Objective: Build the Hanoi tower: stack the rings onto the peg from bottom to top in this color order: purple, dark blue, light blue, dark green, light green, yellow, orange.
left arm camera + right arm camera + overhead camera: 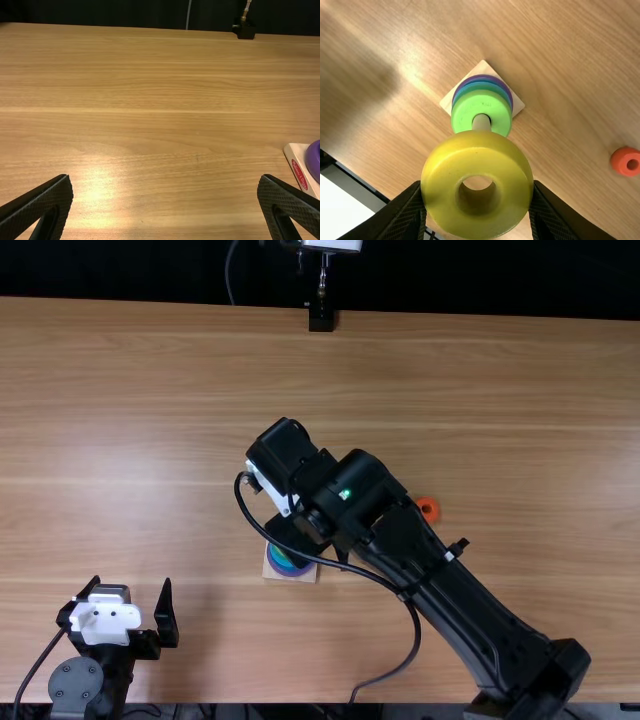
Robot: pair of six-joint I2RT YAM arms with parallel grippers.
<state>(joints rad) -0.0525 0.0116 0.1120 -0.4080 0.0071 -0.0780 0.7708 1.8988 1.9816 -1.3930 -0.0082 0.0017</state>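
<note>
L gripper (132, 582) has its fingers spread wide, left side of the top view, nr the table's near edge. Next over is the wooden base (483, 67) w/ purple, blue-ish & lt green rings (461, 115) on its peg (481, 123), then R gripper (300, 531) clamping the yellow ring (475, 162) up nr the peg, & farther right the orange ring (620, 161) on the table.
</note>
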